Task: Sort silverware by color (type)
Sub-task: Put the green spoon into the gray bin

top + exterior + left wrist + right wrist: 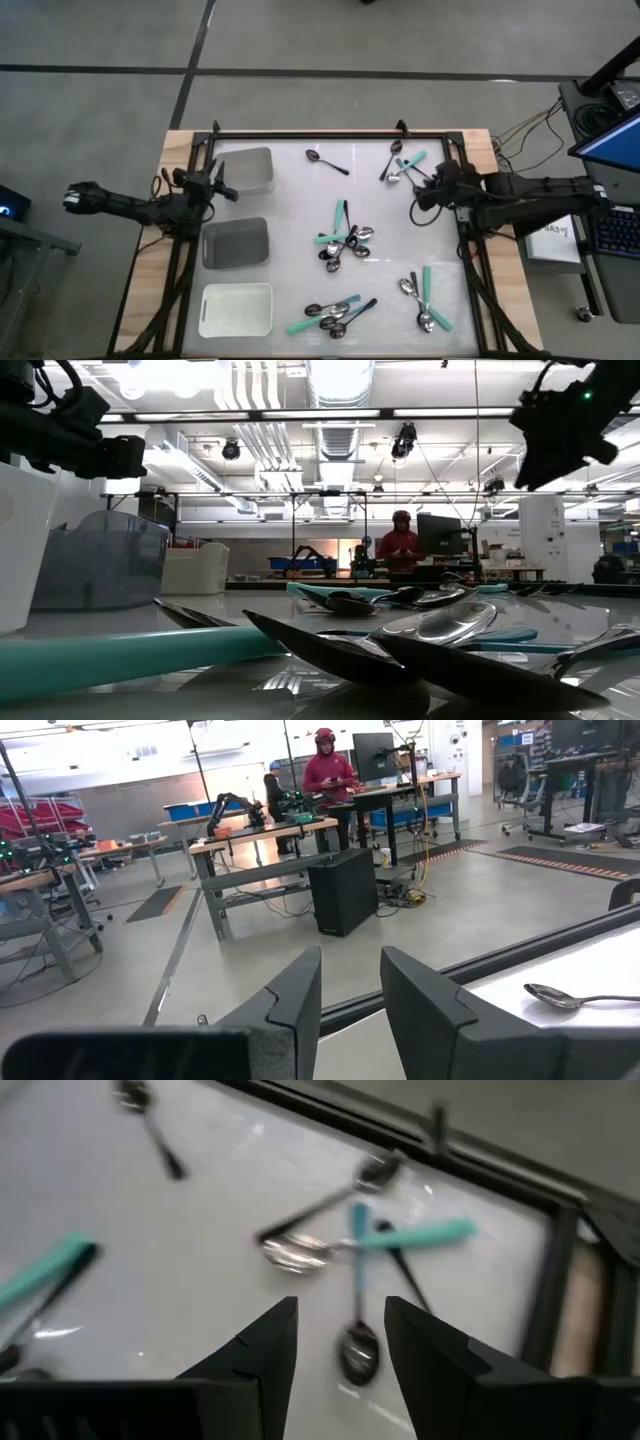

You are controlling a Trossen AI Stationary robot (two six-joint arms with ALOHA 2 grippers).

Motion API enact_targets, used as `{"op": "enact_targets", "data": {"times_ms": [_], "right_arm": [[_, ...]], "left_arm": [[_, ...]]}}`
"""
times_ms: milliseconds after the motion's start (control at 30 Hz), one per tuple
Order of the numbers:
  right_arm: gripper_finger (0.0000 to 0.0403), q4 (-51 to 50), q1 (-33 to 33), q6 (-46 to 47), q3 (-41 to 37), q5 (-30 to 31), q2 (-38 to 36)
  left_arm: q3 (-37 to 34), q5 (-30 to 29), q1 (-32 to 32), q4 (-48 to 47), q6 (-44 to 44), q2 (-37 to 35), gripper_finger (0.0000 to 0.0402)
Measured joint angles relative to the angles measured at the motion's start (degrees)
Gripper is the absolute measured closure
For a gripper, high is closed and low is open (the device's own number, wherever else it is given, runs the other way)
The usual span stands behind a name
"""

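The table (300, 200) is being taken up mostly by three trays down its left side: a clear one (250, 170) at the far end, a grey one (235, 243) in the middle, a white one (235, 310) nearest. The left gripper (228, 190) is being held just beside the clear tray, fingers (290, 1005) a bit apart, nothing gripped. The right gripper (420, 208) is being hovered over the far-right spoon cluster (405, 168), fingers (262, 1350) spread, nothing between them. The spoons (345, 240) are being left scattered in piles across the middle and right, plus one lone black-handled spoon (326, 162) at the far edge.
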Motion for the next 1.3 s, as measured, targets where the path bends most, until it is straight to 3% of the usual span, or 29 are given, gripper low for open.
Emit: {"op": "enact_targets", "data": {"times_ms": [400, 633, 800, 1067, 1300], "right_arm": [[0.0259, -2.18, -2.69, 11.66, -4.20, -1.71, 2.81], [0.0259, -1.39, -2.69, 24.40, -6.07, -2.30, 9.06], [0.0259, 3.05, -3.78, 26.77, -6.22, -3.07, 15.08], [0.0259, 8.84, -13.24, 17.39, -5.33, -7.16, 23.95], [0.0259, 9.27, -22.04, -3.99, -0.87, -12.36, 28.56]], "left_arm": [[0.00, 0.00, 0.00, 0.00, 0.02, 0.00, 0.0312], [0.00, -0.01, 0.02, 0.00, 0.02, 0.00, 0.0312], [0.00, -0.02, 0.02, 0.00, 0.01, 0.01, 0.0312], [0.00, -0.01, 0.02, 0.00, 0.00, 0.02, 0.0312], [-0.02, -0.02, 0.00, 0.00, 0.02, 0.00, 0.0312]]}}
